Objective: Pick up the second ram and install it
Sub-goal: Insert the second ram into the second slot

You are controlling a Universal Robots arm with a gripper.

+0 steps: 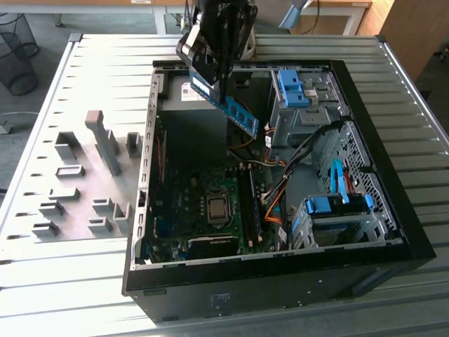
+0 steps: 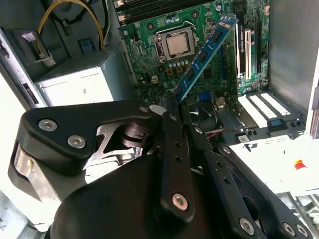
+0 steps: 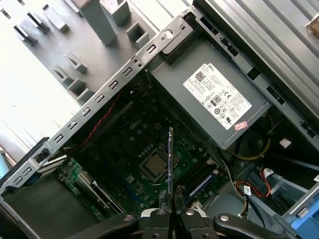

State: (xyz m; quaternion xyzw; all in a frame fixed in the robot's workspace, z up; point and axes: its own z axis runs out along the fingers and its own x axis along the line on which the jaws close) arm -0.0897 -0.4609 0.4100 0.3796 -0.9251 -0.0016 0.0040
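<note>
- Hand (image 1: 219,83) is gripping the ram (image 1: 240,112) near its middle, fingers (image 3: 160,214) pinched on it, hanging above the open case (image 1: 280,277) on the desk (image 1: 84,281).
- Ram is tilting over the motherboard (image 2: 164,64), clear of the slots (image 1: 249,203), in both wrist views.
- Grey fixture blocks (image 1: 91,175) are sitting beside the case.

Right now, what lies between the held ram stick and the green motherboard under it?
Only open air. In the exterior view the gripper holds the second ram above the motherboard; in the second wrist view the stick hangs free over it.
</note>
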